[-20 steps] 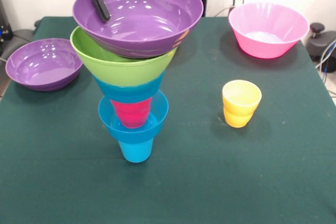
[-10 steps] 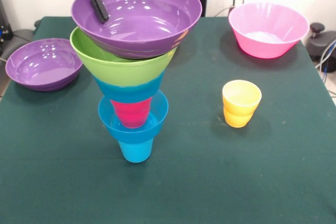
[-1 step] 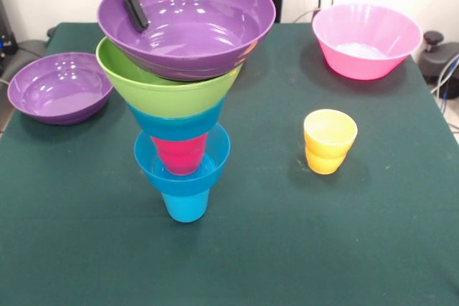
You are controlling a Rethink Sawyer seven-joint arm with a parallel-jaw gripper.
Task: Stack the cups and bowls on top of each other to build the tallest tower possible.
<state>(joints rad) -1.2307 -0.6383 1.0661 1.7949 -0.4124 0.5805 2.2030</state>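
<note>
Dark green cloth covers the desk (image 3: 287, 249). Near its middle stands the tower (image 3: 183, 134) of nested plastic cups and bowls. Its topmost glossy purple bowl (image 3: 188, 23) has the black end effector (image 3: 129, 1) clamped on its rim.

One camera only, looking across my table from the front.
I see from slightly above, angled down on the green table (image 3: 373, 249), close enough that the tower (image 3: 183, 105) fills the left half and the pink bowl (image 3: 366, 41) sits at the far edge. No second view to compare.
</note>
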